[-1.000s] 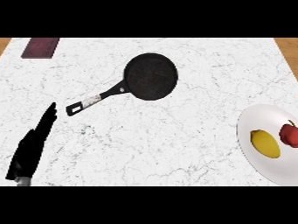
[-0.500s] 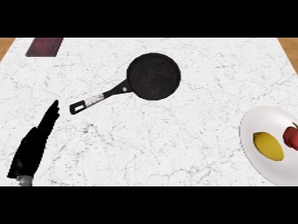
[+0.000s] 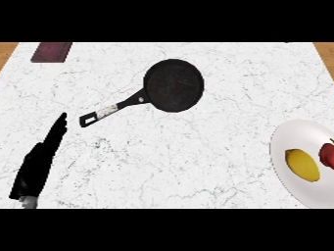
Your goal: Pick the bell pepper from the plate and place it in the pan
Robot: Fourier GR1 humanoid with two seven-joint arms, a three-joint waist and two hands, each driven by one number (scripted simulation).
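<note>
A: What is being shown of the robot hand?

B: The left robot hand (image 3: 39,159) is being seen, low at the left of the counter (image 3: 198,147). Its fingers are being held straight and released, with nothing grasped. It is being pointed toward the tip of the pan's handle (image 3: 111,110), near but apart from it. The right robot hand is just being shown at the right edge, beside the pepper.

A: Where is the pepper being kept?

B: The red pepper (image 3: 333,155) is lying on the white plate (image 3: 292,147) at the right edge, just beside a yellow fruit (image 3: 302,165). The pan (image 3: 172,86) is lying well apart from the plate, toward the middle, with nothing in it. A dark red block (image 3: 51,51) is lying at the far left corner.

A: So what is being judged as the step in hand?

B: The reach is already being made. The right side is probably being favoured, the plate being nearest it. The pepper should be approached from above and the fingers curled round it alone, so that the yellow fruit is not being nudged off the plate.
</note>
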